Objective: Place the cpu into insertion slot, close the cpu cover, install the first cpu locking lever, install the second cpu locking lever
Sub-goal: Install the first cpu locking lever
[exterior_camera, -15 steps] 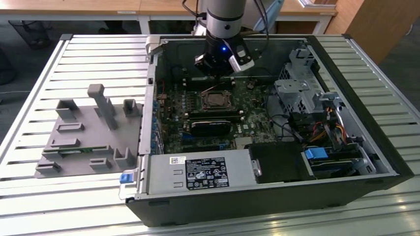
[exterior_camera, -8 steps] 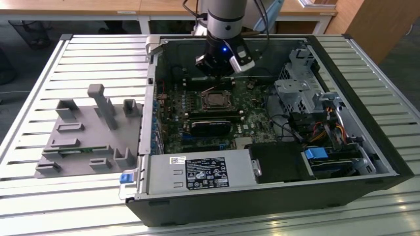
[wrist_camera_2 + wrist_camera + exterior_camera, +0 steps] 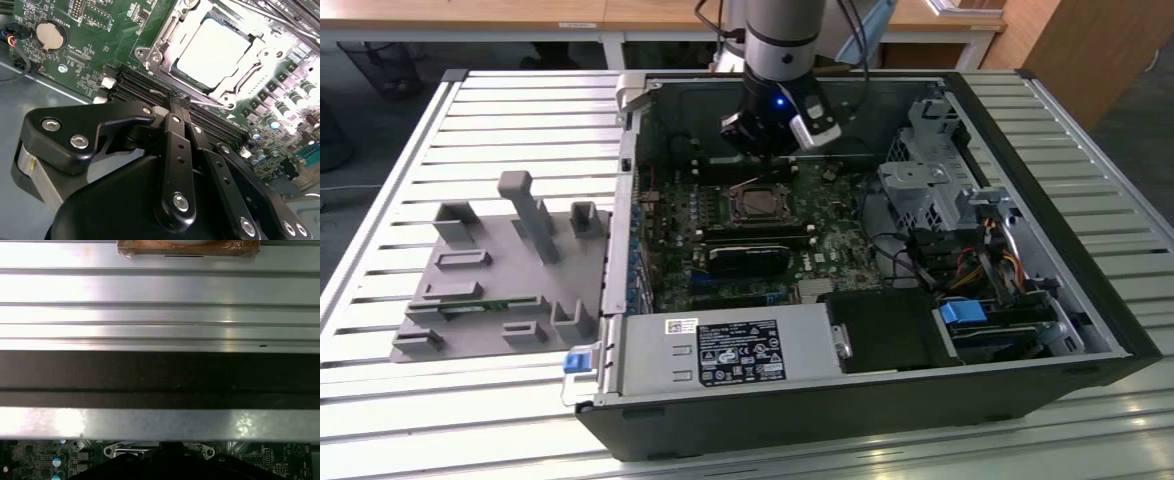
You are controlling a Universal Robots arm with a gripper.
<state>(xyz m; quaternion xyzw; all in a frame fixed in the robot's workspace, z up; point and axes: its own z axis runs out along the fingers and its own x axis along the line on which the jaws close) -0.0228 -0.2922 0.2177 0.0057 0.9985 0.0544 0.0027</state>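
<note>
- Cpu (image 3: 212, 47) sits in the insertion slot (image 3: 757, 205), near the middle of the motherboard (image 3: 100, 30), inside the open computer case (image 3: 854, 400).
- Cpu cover (image 3: 248, 70) lies flat, framing the chip's bright top.
- Gripper (image 3: 178, 100) has its fingers pressed together, with the tips at the socket's edge beside a thin silver lever (image 3: 212, 103).

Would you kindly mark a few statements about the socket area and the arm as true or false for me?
1. The cpu sits in the insertion slot. True.
2. The cpu cover stands raised upright. False: it lies flat around the chip.
3. The gripper hangs over the grey fixture on the table. False: it is inside the computer case, close beside the socket.
4. A round coin battery sits on the green motherboard. True.
</note>
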